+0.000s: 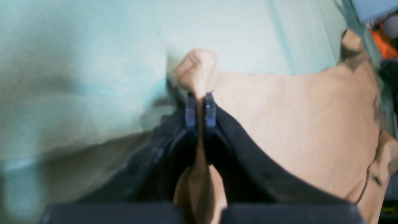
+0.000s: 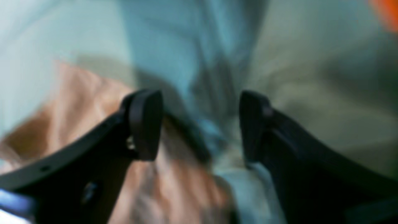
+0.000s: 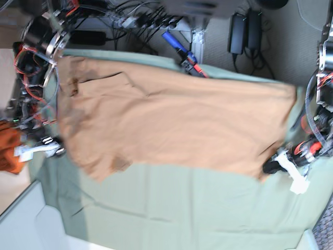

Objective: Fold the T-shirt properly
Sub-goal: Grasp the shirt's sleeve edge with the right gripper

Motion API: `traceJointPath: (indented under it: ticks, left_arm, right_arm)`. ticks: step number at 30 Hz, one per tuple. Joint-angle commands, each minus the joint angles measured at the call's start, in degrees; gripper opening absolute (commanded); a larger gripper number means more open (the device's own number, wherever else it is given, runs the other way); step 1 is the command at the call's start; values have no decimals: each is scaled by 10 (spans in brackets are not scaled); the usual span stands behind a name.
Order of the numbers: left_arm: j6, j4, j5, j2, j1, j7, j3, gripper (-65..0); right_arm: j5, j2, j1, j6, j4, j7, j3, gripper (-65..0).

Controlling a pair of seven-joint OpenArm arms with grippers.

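The T-shirt [image 3: 171, 120] is seen spread wide across the pale green table cloth [image 3: 182, 208] in the base view, long side running across the picture, mostly flat with a few creases near the base view's left end. A darker patch is seen on the cloth near its lower left edge.

The left gripper [image 1: 200, 110] is pressed shut on a pinch of the T-shirt [image 1: 295, 124]: in the left wrist view a bunched fold of peach fabric is squeezed between the two fingertips [image 1: 190, 113] and pokes out above them, and more cloth is trapped lower down between the fingers. In the base view this gripper [image 3: 274, 165] is found at the shirt's lower corner on that view's right side.

The right gripper [image 2: 200, 124] is held wide apart, nothing between the fingers [image 2: 146, 124]; the view is heavily blurred. Peach cloth [image 2: 74, 109] is seen under and beside one finger, green table cloth [image 2: 186, 46] under the gap. Contact with the cloth cannot be told. In the base view this gripper [image 3: 52, 150] is placed at the shirt's left edge, blurred.

A darker orange cloth bundle [image 3: 9, 146] is seen off the table at the base view's left edge. Cables and power bricks [image 3: 244, 31] are laid on the floor beyond the table.
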Motion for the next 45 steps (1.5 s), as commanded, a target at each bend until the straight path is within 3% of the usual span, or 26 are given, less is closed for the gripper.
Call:
traceJointPath:
  ticks: [1,7,16,26,33,41,45]
  left_arm:
    - [-6,9,-11,-7,-14,-10,-3,-650]
    - [-6,9,-13,-5,-14,-10,-3,-650]
    - [-6,9,-13,-5,-14,-10,-3,-650]
    - [-6,9,-14,-5,-14,-10,-3,-650]
    - [-6,9,-30,-6,-14,-10,-3,-650]
    - [-6,9,-31,-10,-14,-41,-3,-650]
    - [-6,9,-54,-11,-14,-43,-3,-650]
  right_arm:
    - [2,11,29,35,-7,11,-17,-265]
    - [1,-6,47,49,-18,12,-93,-266]
    - [2,-49,47,50,19,-8,-96,-266]
    - [1,-52,44,50,43,-20,-96,-270]
    - [-1,-52,43,50,44,-20,-96,-517]
    - [-1,-52,42,51,68,-20,-96,-640]
    - [-1,-52,42,51,85,-23,-96,-650]
